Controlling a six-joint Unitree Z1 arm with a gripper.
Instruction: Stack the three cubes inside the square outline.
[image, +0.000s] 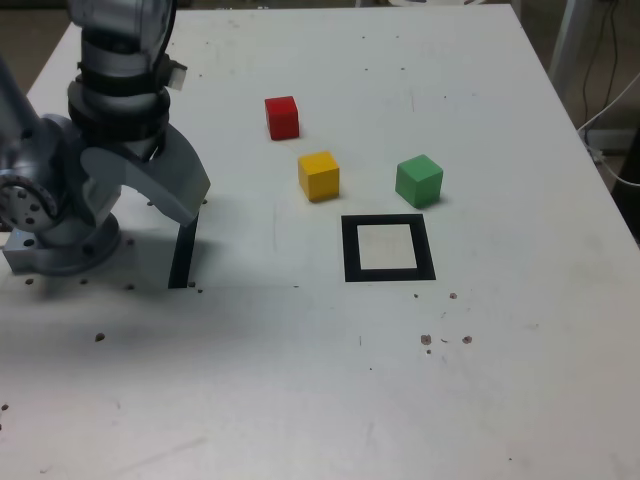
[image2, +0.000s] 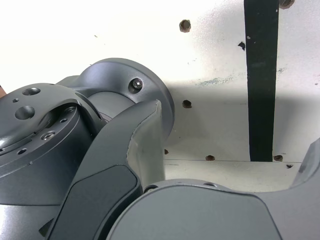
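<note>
Three cubes rest apart on the white table in the exterior view: a red cube (image: 282, 117) farthest back, a yellow cube (image: 319, 176) in front of it, and a green cube (image: 418, 181) to the exterior view's right. The square outline (image: 350, 248), a black frame with a white centre, lies just in front of the yellow and green cubes with nothing inside it. My gripper (image: 150, 195) hangs low at the exterior view's left, close to the arm's base and far from the cubes. In the wrist view its jaws stand wide apart, and the gripper (image2: 235, 130) is open and holds nothing.
A straight black strip (image: 183, 250) (image2: 262, 80) lies on the table just below the gripper. The arm's grey base (image: 60, 240) stands at the left edge. Small dark holes dot the table (image: 440, 340). Cables hang off the table's right side.
</note>
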